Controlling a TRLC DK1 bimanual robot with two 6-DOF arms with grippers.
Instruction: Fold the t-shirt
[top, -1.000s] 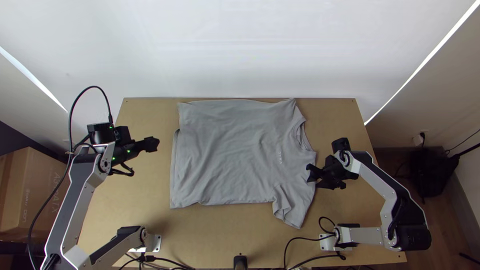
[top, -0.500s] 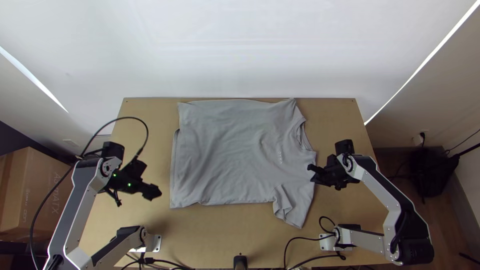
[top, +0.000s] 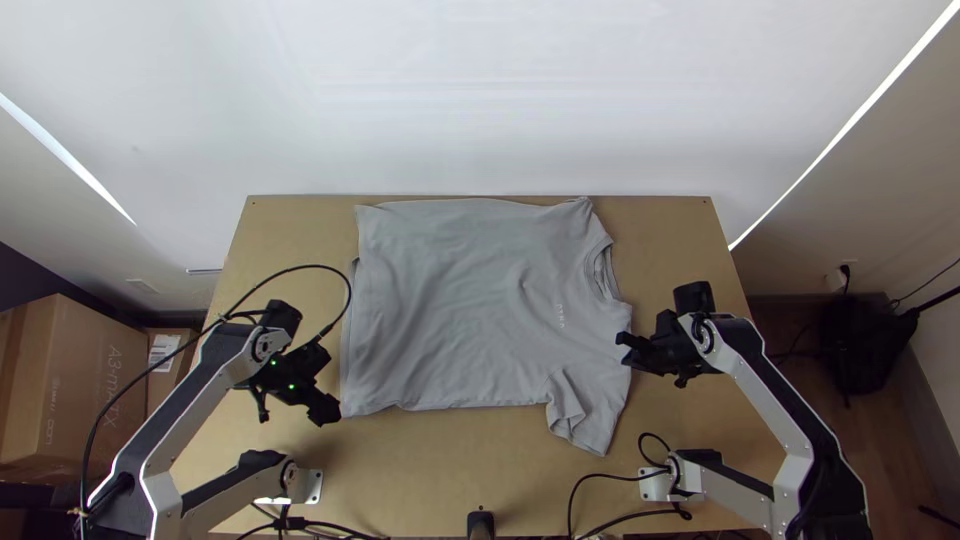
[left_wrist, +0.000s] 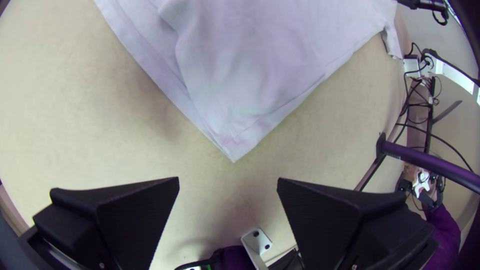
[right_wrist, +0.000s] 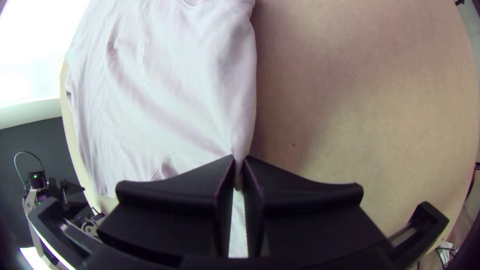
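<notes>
Top view: see left gripper (top: 328, 411) brought down past the hem side, now by the near hem corner (top: 353, 403) of the t-shirt (top: 460, 310). See right gripper (top: 624, 348) barely shifted, at the shoulder-side edge (top: 617, 385). No change in cloth: spread over the table (top: 680, 240), hem toward left arm. Likely lining up for a two-point grab, fold not yet started.

Left wrist view: fingers (left_wrist: 135, 215) wide apart, nothing between; corner just ahead. Needs lowering and closing next, probably; could catch top layer only.

Right wrist view: fingers (right_wrist: 200, 187) clamped on the shoulder-side edge, narrow strip pinched. Looks ready to lift once left gripper has a grip.
</notes>
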